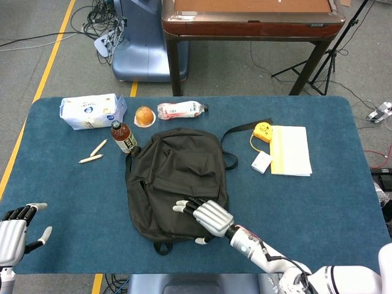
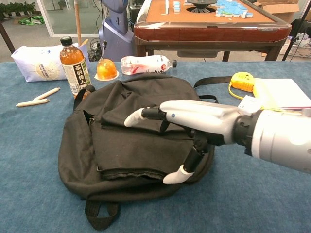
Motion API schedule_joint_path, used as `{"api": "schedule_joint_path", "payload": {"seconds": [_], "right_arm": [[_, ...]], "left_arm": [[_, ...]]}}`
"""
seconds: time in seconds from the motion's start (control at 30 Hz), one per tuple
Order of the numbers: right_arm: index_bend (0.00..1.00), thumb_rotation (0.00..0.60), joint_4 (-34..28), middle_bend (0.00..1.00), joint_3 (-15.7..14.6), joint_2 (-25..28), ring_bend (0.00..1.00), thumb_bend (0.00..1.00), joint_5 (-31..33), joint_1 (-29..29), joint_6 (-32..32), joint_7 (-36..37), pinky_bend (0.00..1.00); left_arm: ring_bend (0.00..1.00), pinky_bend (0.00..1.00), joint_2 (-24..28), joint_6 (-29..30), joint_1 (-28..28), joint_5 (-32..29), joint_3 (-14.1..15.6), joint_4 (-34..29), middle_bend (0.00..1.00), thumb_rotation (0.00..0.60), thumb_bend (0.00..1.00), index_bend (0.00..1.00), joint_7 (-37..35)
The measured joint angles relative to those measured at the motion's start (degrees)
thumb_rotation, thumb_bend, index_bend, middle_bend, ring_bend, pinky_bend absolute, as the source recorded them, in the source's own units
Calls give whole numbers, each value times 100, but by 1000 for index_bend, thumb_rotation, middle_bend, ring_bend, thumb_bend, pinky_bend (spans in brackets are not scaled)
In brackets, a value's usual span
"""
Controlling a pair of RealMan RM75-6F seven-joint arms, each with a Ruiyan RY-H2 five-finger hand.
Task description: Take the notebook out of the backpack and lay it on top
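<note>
Head view: the black backpack (image 1: pixel 176 182) lies flat at the centre of the blue table (image 1: pixel 318 202), its straps trailing toward the upper right. The right hand (image 1: pixel 205 215) hovers over the pack's lower right part, palm down, fingers spread wide and holding nothing; whether the fingertips touch the fabric cannot be told. The left hand (image 1: pixel 15 225) sits at the lower left corner of the frame, well apart from the pack, fingers apart and empty. A notebook (image 1: pixel 290 150) lies right of centre, with a small white box (image 1: pixel 261 162) and a yellow tape measure (image 1: pixel 263 131) just beside it on the left. Along the upper left of the table are a white packet (image 1: pixel 90 111), a tea bottle (image 1: pixel 124 136), an orange cup (image 1: pixel 144 116), a lying clear bottle (image 1: pixel 180 110) and two pale sticks (image 1: pixel 94 153). Beyond the table stand a wooden table (image 1: pixel 251 18) and a blue machine base (image 1: pixel 144 43) on grey floor with a yellow line (image 1: pixel 52 52).

Chest view: the right hand (image 2: pixel 189 124) fills the middle right, stretched over the pack's (image 2: pixel 116 145) front pocket, thumb hanging low near the lower edge. This view shows the pack's side zip gaping at left and game pieces on the wooden table (image 2: pixel 209 19). The left hand does not show here.
</note>
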Motion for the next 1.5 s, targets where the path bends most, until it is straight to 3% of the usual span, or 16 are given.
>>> {"api": "schedule_joint_path", "payload": {"seconds": [0.3, 0.6, 0.7, 0.83, 0.93, 1.2, 1.37, 1.5], "right_arm": [[137, 600, 352, 103, 80, -356, 45, 29, 817, 340, 96, -577, 219], [178, 600, 841, 199, 251, -547, 56, 138, 1551, 607, 267, -743, 219], [305, 600, 991, 277, 270, -621, 109, 276, 1727, 757, 203, -749, 219], [501, 600, 1099, 438, 254, -709, 256, 614, 1757, 892, 176, -777, 272], [575, 600, 1175, 519, 276, -773, 352, 734, 1747, 925, 314, -786, 350], [605, 600, 1291, 547, 416, -867, 412, 757, 1835, 936, 761, -739, 440], [606, 600, 1303, 547, 462, -896, 413, 757, 2007, 917, 1012, -833, 455], [605, 600, 1353, 540, 514, -958, 413, 757, 2157, 939, 1174, -961, 455]], "left_arm": [[325, 312, 16, -6, 37, -7, 0, 13, 328, 600, 246, 321, -52], [325, 312, 33, -24, 51, -13, -15, 10, 326, 600, 246, 321, -71], [325, 312, 29, -35, 46, 3, -15, 9, 324, 600, 246, 321, -72], [325, 312, 38, -87, 13, 13, -27, 29, 323, 600, 246, 321, -93], [325, 312, 64, -114, -48, 80, -56, 59, 324, 600, 246, 321, -140], [350, 332, 149, -310, -471, 686, -102, 147, 350, 600, 246, 395, -693], [509, 494, 102, -453, -903, 1345, -70, 400, 545, 600, 246, 493, -1515], [576, 582, -116, -460, -1340, 2089, -6, 854, 622, 600, 246, 546, -2130]]}}
